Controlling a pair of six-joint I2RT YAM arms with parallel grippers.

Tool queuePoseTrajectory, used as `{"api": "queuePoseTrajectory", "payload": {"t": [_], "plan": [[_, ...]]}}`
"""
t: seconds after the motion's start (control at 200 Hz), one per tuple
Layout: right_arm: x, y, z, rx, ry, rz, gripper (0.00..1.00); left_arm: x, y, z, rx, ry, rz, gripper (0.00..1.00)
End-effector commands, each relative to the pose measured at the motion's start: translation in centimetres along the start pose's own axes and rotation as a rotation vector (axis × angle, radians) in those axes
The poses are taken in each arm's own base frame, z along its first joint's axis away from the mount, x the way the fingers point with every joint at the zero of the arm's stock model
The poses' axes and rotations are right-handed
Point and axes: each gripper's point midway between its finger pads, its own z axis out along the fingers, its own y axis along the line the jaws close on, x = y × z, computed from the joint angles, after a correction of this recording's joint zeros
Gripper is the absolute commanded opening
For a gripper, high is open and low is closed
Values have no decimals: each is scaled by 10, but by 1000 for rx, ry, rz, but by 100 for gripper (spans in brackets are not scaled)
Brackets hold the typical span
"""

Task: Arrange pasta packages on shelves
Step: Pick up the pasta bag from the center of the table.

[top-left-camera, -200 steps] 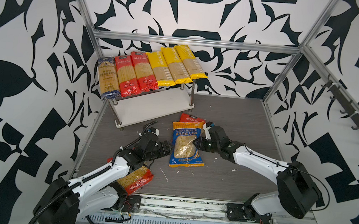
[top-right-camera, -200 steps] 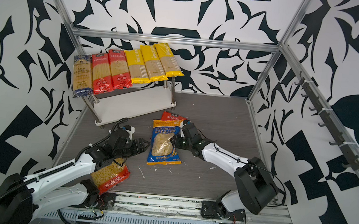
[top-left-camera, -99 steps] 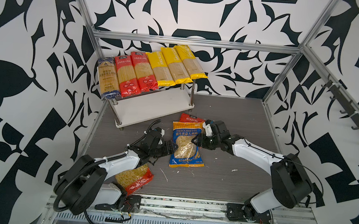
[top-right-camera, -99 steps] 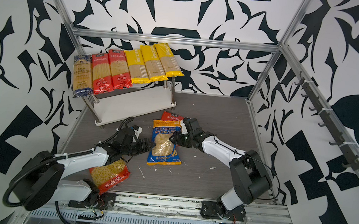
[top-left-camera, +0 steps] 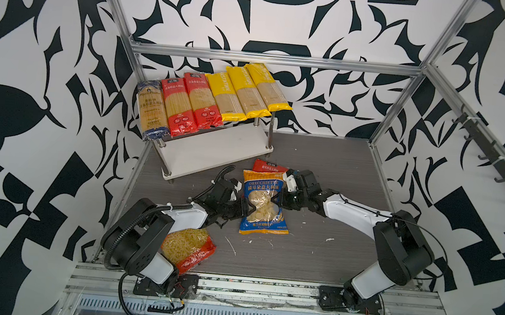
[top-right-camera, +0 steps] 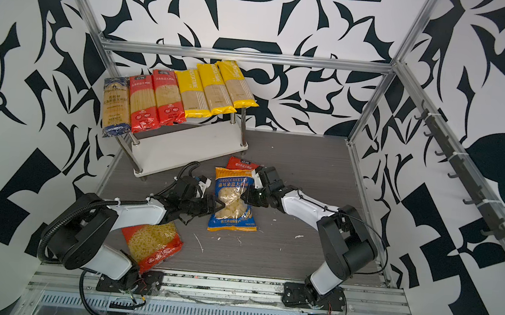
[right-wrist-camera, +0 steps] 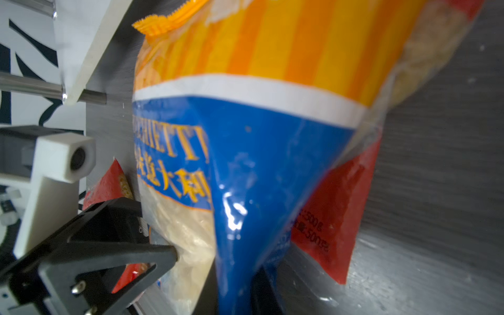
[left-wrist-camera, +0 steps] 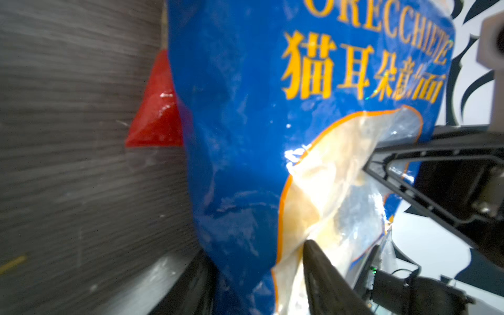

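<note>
orecchiette bag [top-left-camera: 264, 203]: "orecchiette" in orange capitals on blue, with "猫耳朵意大利面" below it; both lines are sharpest in the left wrist view [left-wrist-camera: 354, 68]. the right wrist view [right-wrist-camera: 191, 163] catches only "chiett" plus the tail of the chinese line. red bag [right-wrist-camera: 332, 218] under it: "500g" printed twice, rest blurred. yellow spaghetti pack [top-left-camera: 228, 99]: vertical "astatime", first letter unclear. red spaghetti packs [top-left-camera: 175, 106]: white chinese header, too small to read. blue spaghetti pack [top-right-camera: 117, 107]: script logo illegible, bottom strip looks like "spaghetti".
</note>
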Motion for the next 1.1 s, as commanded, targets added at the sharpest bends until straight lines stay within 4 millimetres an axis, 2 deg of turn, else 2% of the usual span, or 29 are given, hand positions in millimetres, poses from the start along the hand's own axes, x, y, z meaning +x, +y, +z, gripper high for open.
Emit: {"api": "queuePoseTrajectory", "payload": {"t": [0.0, 0.17, 0.34, 0.66, 0.815, 0.945, 1.095], "plan": [[-19, 34, -11, -129, -78, -46, 6, -6, -17, -5, 46, -10, 57, 40], [-25, 50, -13, -196, -78, -47, 1, -5, -15, -15, 1, -10, 91, 25], [-32, 63, -13, -243, -100, -76, 0, -10, -15, -33, -49, -57, 123, 21], [-60, 131, -16, -427, -233, -257, 0, -25, -17, -69, -107, -202, 147, 10], [-81, 160, -16, -538, -330, -278, 0, -40, -13, -92, -161, -287, 164, 4], [-99, 177, -11, -604, -382, -267, 0, -57, -6, -116, -216, -374, 168, 0], [-118, 192, 1, -613, -431, -270, 0, -78, 3, -138, -288, -457, 200, 0]]}}
